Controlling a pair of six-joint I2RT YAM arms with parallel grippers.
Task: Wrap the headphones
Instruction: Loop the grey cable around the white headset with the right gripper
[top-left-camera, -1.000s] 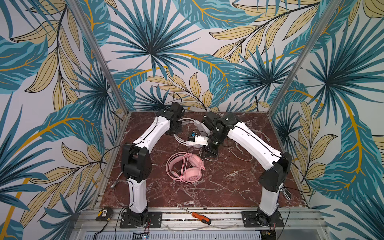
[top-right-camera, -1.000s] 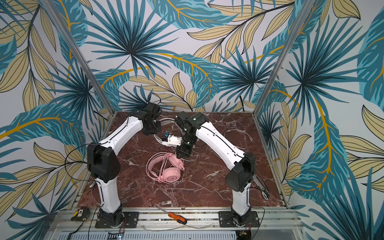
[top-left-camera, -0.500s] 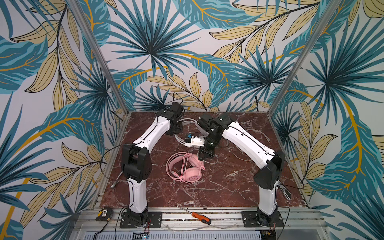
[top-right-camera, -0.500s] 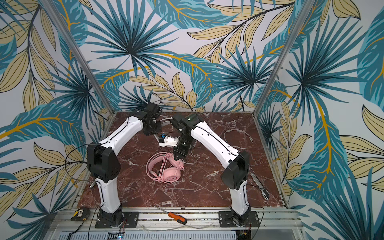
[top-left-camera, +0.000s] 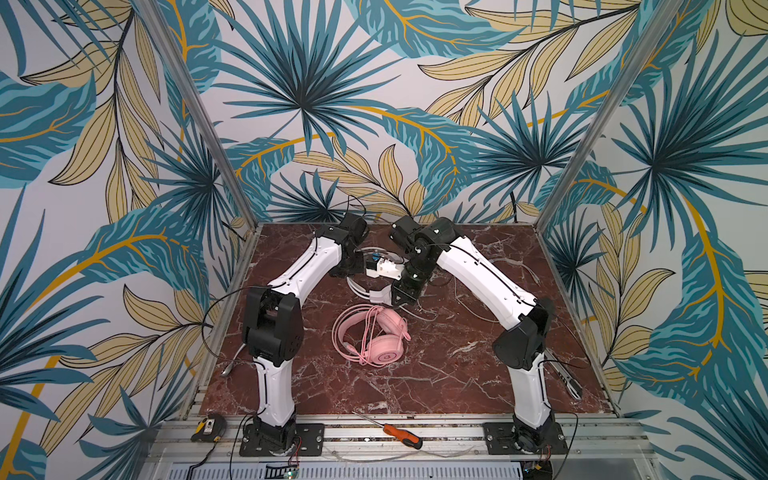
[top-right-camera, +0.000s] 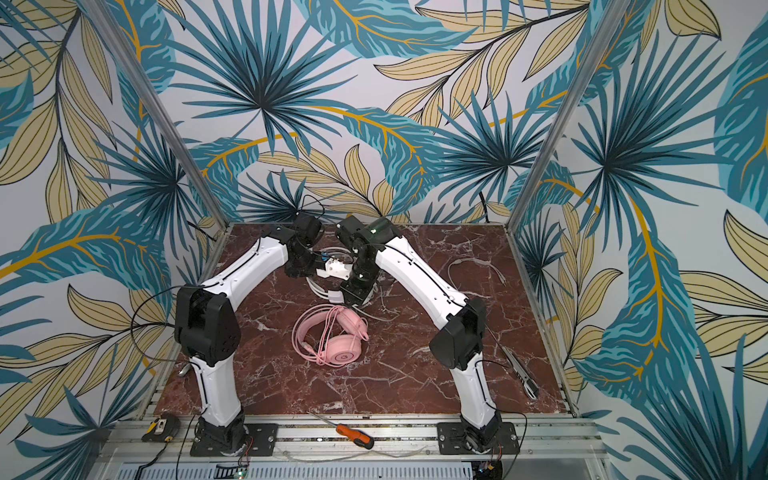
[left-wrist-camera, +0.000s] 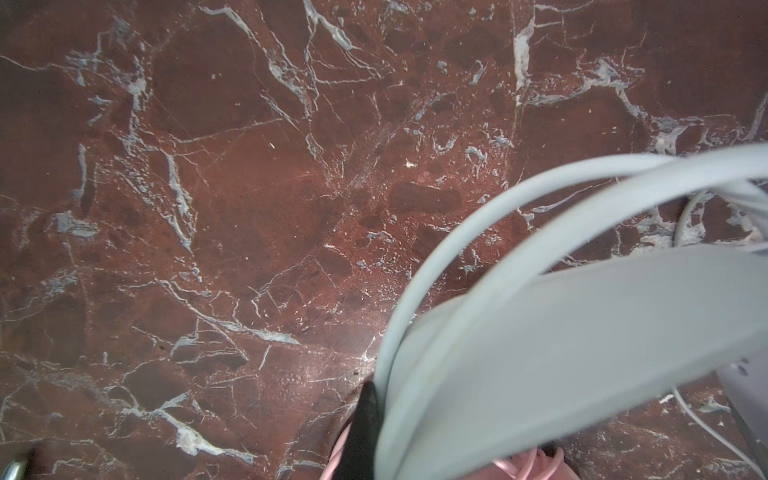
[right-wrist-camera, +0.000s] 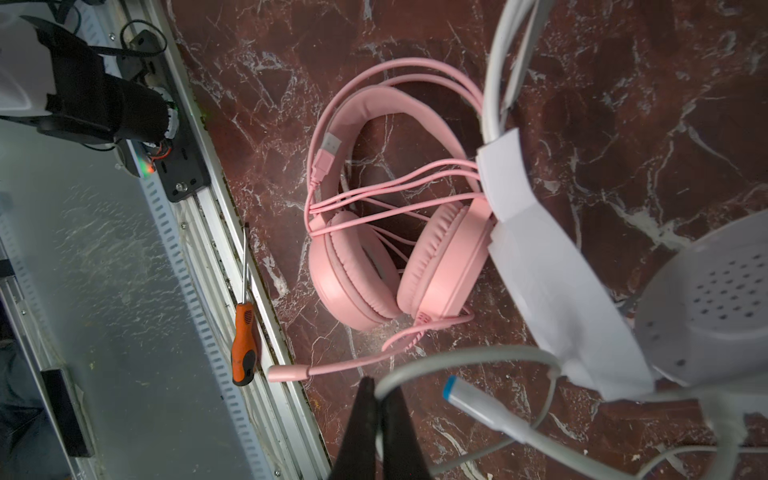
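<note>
Headsets sit in two places. The pink over-ear headset lies flat near the middle of the red marble surface, with its pink cable looped across the headband and earcups. The white over-ear headset hangs just behind it, between the two arms. The right gripper is pressed together, pinching the thin white cable. The left gripper is closed too, apparently on the white headband, though only one dark fingertip shows in its wrist view.
</note>
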